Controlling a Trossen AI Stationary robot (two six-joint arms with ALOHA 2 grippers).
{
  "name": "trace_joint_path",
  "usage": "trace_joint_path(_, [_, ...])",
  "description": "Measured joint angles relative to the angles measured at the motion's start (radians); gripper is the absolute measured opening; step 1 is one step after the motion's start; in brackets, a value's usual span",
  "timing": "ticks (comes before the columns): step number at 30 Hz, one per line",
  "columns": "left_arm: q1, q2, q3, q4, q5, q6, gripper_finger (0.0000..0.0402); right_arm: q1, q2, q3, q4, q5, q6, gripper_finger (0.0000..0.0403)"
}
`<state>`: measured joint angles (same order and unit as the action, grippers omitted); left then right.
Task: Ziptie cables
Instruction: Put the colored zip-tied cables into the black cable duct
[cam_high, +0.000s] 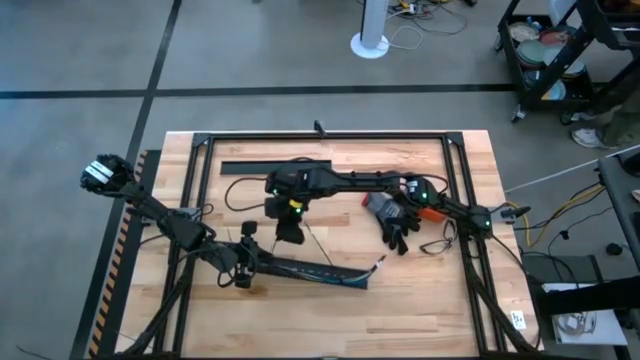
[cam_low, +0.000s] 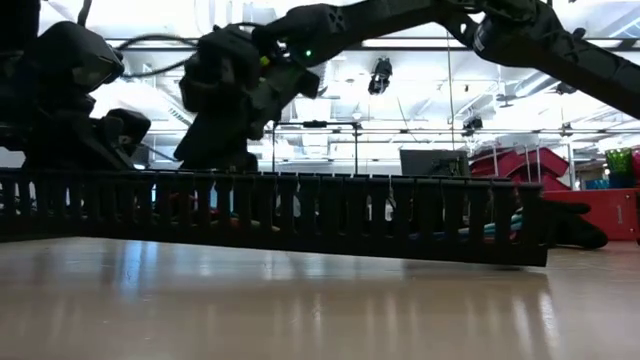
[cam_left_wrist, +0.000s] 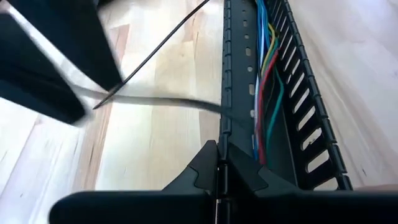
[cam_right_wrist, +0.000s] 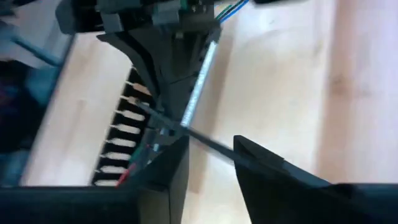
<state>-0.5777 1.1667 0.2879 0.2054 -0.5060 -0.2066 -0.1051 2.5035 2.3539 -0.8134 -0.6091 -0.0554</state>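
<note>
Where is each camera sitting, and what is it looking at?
High view: above the table, looking down; both arms, long black slotted plastic duct.
Low view: at tabletop height, looking across; duct, arms overhead.
Left wrist: looks along the duct at coloured wires; left gripper clamps its wall.
Right wrist: right gripper around a thin dark ziptie.
All four views share the duct.

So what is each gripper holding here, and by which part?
Left gripper is shut on the black slotted duct's side wall at its end. Right gripper has a ziptie between its fingers; a firm hold cannot be told.

A pale wooden table (cam_high: 330, 300) carries everything. On it lie a long black slotted duct (cam_high: 310, 270), a black strip (cam_high: 275, 166) and black gloves (cam_high: 392, 222).
</note>
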Motion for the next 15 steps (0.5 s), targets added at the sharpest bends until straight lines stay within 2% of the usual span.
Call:
trace_joint_path(4, [0.000, 0.000, -0.010, 0.000, 0.000, -0.019, 0.0000, 0.002, -0.045, 0.002, -0.044, 0.123, -0.102, 0.0124])
trace_joint_path(7, [0.000, 0.000, -0.017, 0.000, 0.000, -0.029, 0.0000, 0.002, -0.091, 0.002, -0.110, 0.177, -0.145, 0.0129])
trace_joint_path(11, [0.000, 0.000, -0.022, 0.001, 0.000, -0.039, 0.0000, 0.004, -0.162, 0.002, -0.180, 0.221, -0.149, 0.0133])
trace_joint_path(15, [0.000, 0.001, -0.022, 0.000, 0.000, -0.047, 0.0000, 0.008, -0.192, 0.002, -0.266, 0.236, -0.063, 0.0130])
